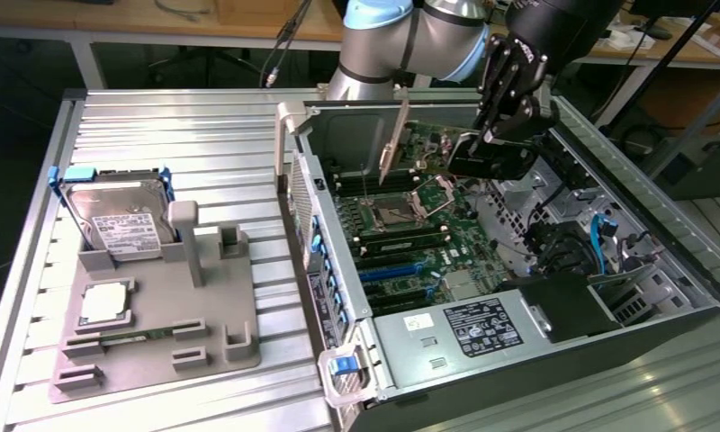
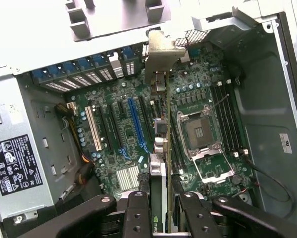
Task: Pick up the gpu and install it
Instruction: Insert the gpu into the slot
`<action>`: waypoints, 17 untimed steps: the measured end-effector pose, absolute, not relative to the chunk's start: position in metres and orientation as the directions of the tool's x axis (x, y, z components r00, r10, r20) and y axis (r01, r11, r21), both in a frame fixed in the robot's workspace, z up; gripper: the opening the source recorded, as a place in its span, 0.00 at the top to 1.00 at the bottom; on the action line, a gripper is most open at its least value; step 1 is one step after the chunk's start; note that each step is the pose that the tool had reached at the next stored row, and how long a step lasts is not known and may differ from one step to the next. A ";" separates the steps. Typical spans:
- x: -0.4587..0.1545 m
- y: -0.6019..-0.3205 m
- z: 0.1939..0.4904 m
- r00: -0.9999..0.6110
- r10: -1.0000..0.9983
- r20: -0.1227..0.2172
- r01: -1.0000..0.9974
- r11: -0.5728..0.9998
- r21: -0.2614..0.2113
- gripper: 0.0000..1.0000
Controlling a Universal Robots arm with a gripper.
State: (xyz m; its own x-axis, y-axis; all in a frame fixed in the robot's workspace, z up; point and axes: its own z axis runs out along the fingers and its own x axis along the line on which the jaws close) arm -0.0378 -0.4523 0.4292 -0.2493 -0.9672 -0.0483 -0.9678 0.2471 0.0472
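Note:
My gripper is shut on the gpu and holds it on edge above the open computer case. Its silver bracket points toward the case's rear wall. In the wrist view the gpu appears edge-on, running from the bracket down between my two black fingers, with the gripper clamped on its end. It hangs over the motherboard, between the blue expansion slot and the CPU socket. I cannot tell whether its lower edge touches a slot.
A grey fixture outside the case, on the exterior view's left, carries a silver hard drive, a processor and a memory stick. Inside the case are the power supply, cables and rear slot covers.

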 end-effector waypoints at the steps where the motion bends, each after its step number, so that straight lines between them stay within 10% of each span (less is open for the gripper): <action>1: -0.038 -0.452 0.429 -0.246 -0.968 -0.048 -0.969 0.243 0.047 0.73; 17: -0.038 -0.452 0.429 -0.187 -0.981 -0.048 -0.982 0.184 0.047 0.73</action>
State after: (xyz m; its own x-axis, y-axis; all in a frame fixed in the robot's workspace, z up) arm -0.0375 -0.4523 0.4292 -0.1866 -0.9813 -0.0483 -0.9817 0.1844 0.0472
